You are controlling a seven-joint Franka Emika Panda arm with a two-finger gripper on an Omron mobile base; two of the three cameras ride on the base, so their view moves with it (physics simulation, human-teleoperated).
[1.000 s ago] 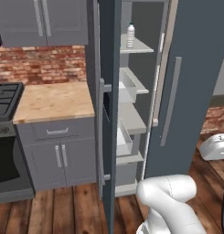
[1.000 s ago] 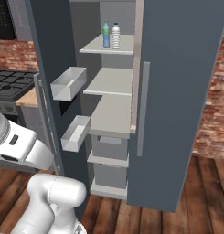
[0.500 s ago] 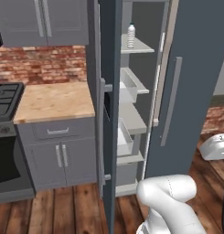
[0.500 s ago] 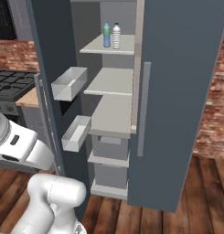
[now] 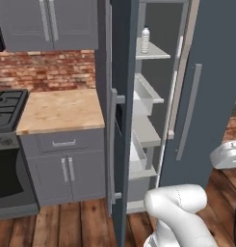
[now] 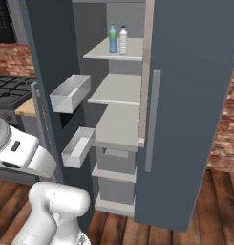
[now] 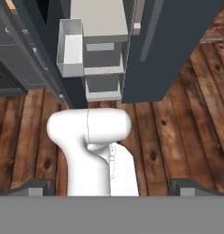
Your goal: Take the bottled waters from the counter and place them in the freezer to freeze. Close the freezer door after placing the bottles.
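Both bottled waters stand side by side on the top shelf inside the freezer (image 6: 116, 88): the blue-tinted one with the green cap (image 6: 112, 39) and the clear one with the blue cap (image 6: 122, 40). The clear bottle (image 5: 145, 40) also shows past the door's edge. The freezer door (image 6: 42, 57) stands swung open, edge-on (image 5: 124, 120) from the left, its white bins (image 6: 69, 93) facing the shelves. The tan counter (image 5: 61, 110) lies bare. My gripper (image 7: 112, 187) is open, low and back from the freezer, pointing down at the floor before it, its fingertips (image 7: 38, 186) wide apart with nothing between them.
A black gas stove (image 5: 6, 103) sits left of the counter, over its black oven. The unit's right-hand door (image 5: 189, 111) is shut, with a long bar handle. A white rounded part of my own arm shows at the far right.
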